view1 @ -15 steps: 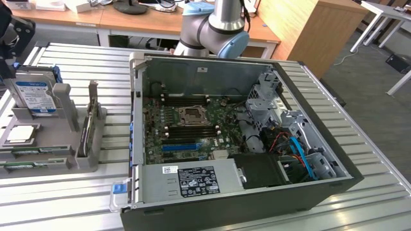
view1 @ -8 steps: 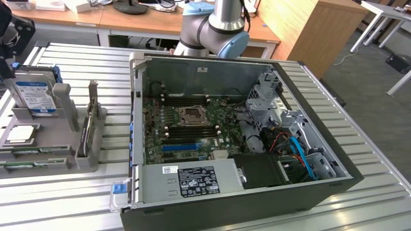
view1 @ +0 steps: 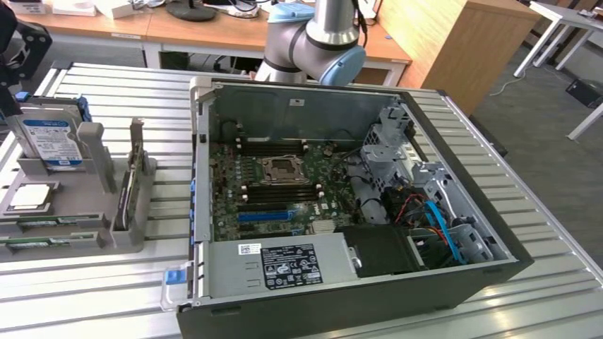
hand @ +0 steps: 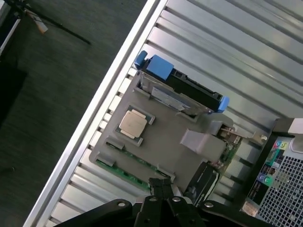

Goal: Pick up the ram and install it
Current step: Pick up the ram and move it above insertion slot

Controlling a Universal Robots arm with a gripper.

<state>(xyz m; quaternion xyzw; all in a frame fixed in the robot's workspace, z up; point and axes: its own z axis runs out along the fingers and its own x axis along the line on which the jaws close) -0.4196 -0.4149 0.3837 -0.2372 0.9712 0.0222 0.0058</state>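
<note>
The table (view1: 537, 233) is ribbed bare metal with a dull brushed sheen. On it, the holder (view1: 94, 152) is matt grey plastic, the ram (view1: 38, 242) is bare green circuit board, and the hard drive (view1: 52, 138) has a glossy blue-and-white label. The computer case (view1: 301, 113) is plain grey sheet metal inside and matt black outside, and the arm (view1: 335, 25) is smooth silvery metal with pale blue plastic caps.

Bright, even light — soft shadows

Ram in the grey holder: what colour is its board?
Green; the ram shows best in the exterior view.
</note>
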